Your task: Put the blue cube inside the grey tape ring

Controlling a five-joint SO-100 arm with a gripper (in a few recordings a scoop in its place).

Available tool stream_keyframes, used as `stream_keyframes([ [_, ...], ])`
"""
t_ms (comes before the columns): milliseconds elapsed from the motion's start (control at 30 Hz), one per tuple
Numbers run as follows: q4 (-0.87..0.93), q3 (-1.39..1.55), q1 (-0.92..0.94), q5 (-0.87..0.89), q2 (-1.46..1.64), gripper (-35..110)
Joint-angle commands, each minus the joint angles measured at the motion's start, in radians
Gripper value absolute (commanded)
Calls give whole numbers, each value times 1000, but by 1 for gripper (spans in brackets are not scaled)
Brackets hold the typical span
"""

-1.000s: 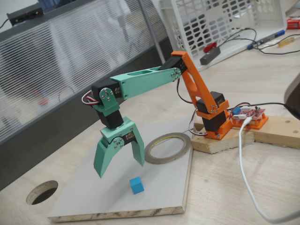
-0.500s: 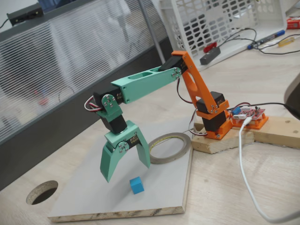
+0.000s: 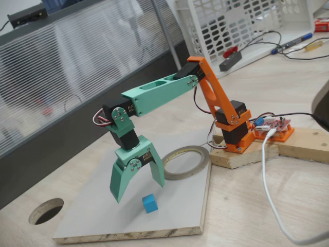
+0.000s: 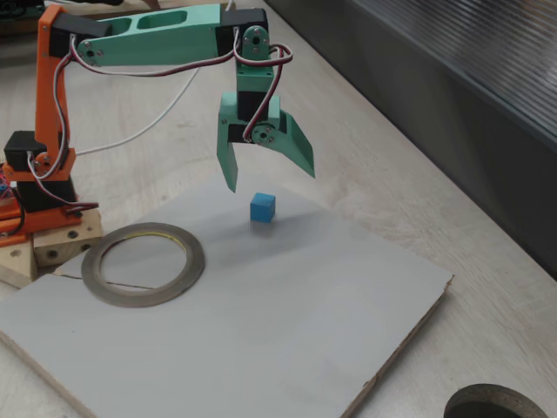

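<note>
A: Where does the blue cube (image 3: 149, 203) sit?

B: On the grey board (image 3: 175, 216) that lies on the wooden worktop (image 3: 241, 206); in both fixed views it rests flat on one face, apart from everything else; a cube has no long axis to speak of, and in a fixed view (image 4: 262, 208) its faces sit slightly turned against the board's edges.

A: And the tool?

B: The teal tool (image 3: 139, 191) hangs above the board with its two fingers spread wide, pointing down; nothing is between them; in a fixed view (image 4: 270, 178) the cube lies just below and between the fingertips, not touched by either.

A: The grey tape ring (image 3: 184, 161)?

B: Flat on the same board, its hollow centre facing up, a yellowish line along the inner rim; in a fixed view (image 4: 144, 265) it lies near the arm's orange base (image 4: 39, 187), well apart from the cube; its centre holds nothing but bare board.

A: Counts?

B: One blue cube; one tape ring; one board; one arm, teal at the forearm and tool, orange at the upper arm and base; the base stands on a block of pale wood (image 3: 288, 144); one round dark hole (image 3: 46, 210) cut through the worktop beside the board's corner; a white cable (image 3: 267, 180) runs across the worktop by the base.
</note>
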Motion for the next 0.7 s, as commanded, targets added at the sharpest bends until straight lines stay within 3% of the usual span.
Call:
stream_keyframes([
  [0,31,12,-20,8,20,82],
  [300,34,-34,-20,8,-184,82],
  [667,83,-81,-20,8,-196,82],
])
